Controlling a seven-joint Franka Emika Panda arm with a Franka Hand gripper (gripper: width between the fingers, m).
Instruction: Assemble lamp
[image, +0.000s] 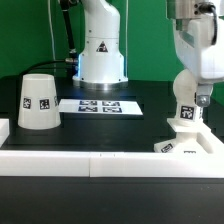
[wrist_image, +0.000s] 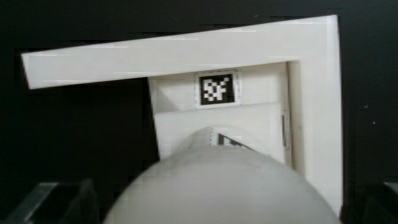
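Note:
My gripper is at the exterior view's right, open around the round white bulb. The bulb stands upright, with its lower end on the flat square base. In the wrist view the bulb fills the foreground and hides most of my gripper. The base, with its tag, lies beyond it in the corner of the white wall. The tapered shade stands mouth down at the exterior view's left, apart from the gripper.
A low white wall runs along the front and turns at the right, seen as an L-shaped corner in the wrist view. The marker board lies mid-table in front of the arm's pedestal. The table is black.

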